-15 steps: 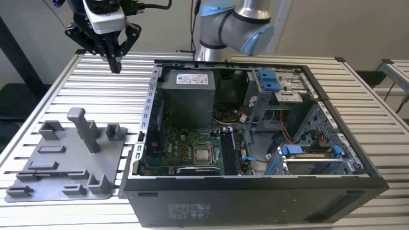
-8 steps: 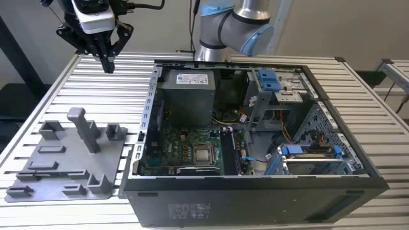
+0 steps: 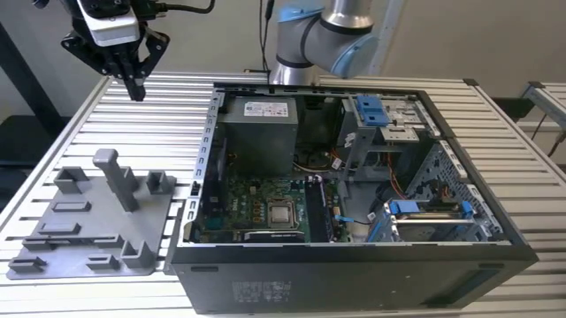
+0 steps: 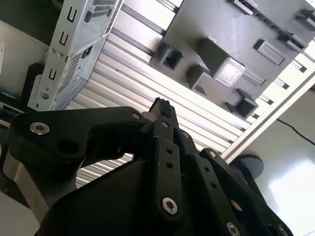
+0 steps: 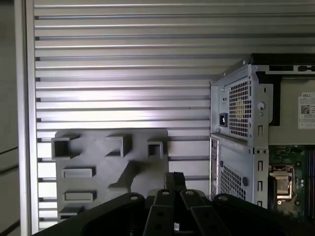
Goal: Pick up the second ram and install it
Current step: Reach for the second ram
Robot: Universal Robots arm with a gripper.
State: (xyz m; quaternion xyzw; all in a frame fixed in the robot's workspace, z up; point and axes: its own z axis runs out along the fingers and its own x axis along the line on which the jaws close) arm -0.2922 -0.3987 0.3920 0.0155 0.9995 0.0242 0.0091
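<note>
Gripper [image 3: 135, 89] clenched, empty, over the bench's [image 3: 177, 112] far corner on the exterior view's left, well apart from PC case [image 3: 354, 278]. Second ram [image 3: 329, 209] sits edge-on in holder on grey tray. Judged: install not begun; next calls for picking up second ram.

Soft, even light fills the exterior view; the ribbed table [image 3: 115, 126] beneath the gripper [image 3: 134, 89] shines pale, while the open computer case [image 3: 354, 265] off to its side holds dim hollows. In the first wrist view a broad band of glare crosses the slats beyond the gripper; a soft-edged shadow lies on the grey tray [image 5: 98, 157] just ahead of it. In the second wrist view the gripper's black body reads dark and nearly featureless; the tray's post top [image 4: 229, 73] glints white; the floor [image 4: 290, 191] past the table edge is blown out.
</note>
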